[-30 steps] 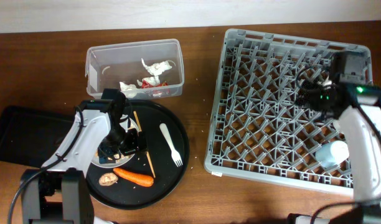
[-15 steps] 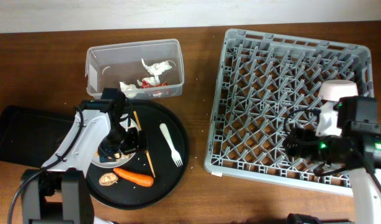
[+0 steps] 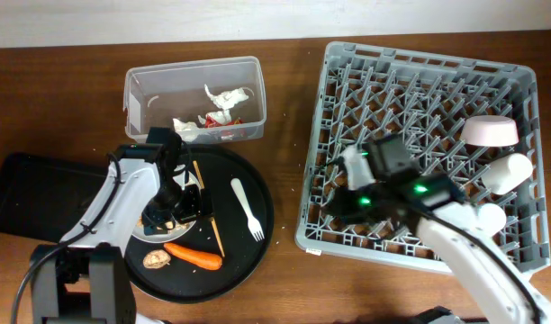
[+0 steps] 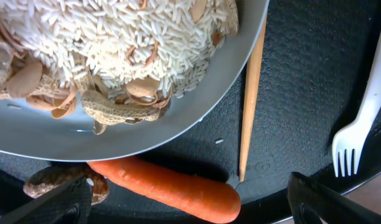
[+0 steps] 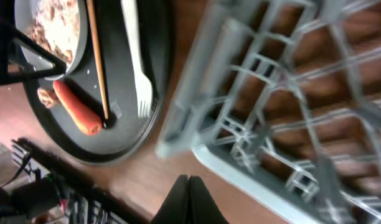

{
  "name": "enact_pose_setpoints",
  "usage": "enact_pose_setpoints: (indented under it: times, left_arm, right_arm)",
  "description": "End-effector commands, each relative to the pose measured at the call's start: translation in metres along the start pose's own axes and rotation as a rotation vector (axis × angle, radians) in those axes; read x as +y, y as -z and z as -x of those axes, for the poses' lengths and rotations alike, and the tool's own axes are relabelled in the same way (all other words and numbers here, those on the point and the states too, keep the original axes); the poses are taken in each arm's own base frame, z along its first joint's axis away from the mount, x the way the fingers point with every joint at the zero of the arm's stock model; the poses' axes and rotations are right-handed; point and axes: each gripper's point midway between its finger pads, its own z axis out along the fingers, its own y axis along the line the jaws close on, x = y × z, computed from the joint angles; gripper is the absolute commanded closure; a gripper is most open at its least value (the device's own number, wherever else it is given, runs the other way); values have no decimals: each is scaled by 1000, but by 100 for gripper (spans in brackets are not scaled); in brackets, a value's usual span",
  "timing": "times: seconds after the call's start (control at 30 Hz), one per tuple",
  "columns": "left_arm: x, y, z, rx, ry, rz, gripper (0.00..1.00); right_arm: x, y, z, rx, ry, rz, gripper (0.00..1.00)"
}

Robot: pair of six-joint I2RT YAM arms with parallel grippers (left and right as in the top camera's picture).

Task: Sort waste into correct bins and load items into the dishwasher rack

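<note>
My left gripper hangs open over the round black tray, its fingers straddling the orange carrot. Just above the carrot is the white plate, heaped with rice and beige shells. A brown lump, a wooden chopstick and the white fork lie around it. My right gripper is shut on nothing, over the front left corner of the grey dishwasher rack. A pale bowl and two cups lie in the rack's right side. White and red scraps lie in the clear tub.
The flat black rectangular tray lies at the far left, beside the round black tray. In the overhead view the left gripper is over the plate and the right gripper is near the rack's left wall. Bare wood separates tray and rack.
My right arm swung from the rack's back right to its front left corner, and its jaws went from open to shut. The bowl and cups came into view. The left arm stayed still.
</note>
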Motion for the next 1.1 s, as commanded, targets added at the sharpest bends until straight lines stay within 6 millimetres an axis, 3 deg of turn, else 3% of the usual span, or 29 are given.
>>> enact_pose_setpoints:
  times: [0.0, 0.1, 0.3, 0.47, 0.6, 0.7, 0.77, 0.9, 1.0, 1.07]
  left_arm:
    - [-3, 0, -1, 4, -19, -10, 1]
    - [-2, 0, -2, 7, -19, -9, 1]
    - [-2, 0, -2, 6, -19, -9, 1]
    - [-2, 0, -2, 6, -19, -9, 1]
    - [-2, 0, -2, 7, -19, -9, 1]
    - [-2, 0, -2, 6, -19, -5, 1]
    - [-2, 0, -2, 6, -19, -5, 1]
    - [-2, 0, -2, 9, -19, -4, 1]
    - [0, 1, 1, -6, -24, 14, 11]
    - [18, 2, 7, -52, -51, 165, 24]
  right_arm:
    - [-5, -34, 2, 24, -76, -101, 96]
    - [-21, -55, -3, 66, -130, -190, 96]
    - [-53, -45, -16, 76, -209, -374, 96]
    - [-57, -42, -27, 118, -227, -401, 96]
    - [-51, -34, -25, 110, -205, -382, 92]
    - [-19, 3, 4, 9, -82, -311, 79]
    - [-3, 25, 18, -49, -40, -282, 76]
    - [0, 31, 13, -28, -28, -280, 75]
    - [-4, 31, 5, 4, -38, -297, 75]
    - [-5, 31, 3, 12, -44, -300, 75]
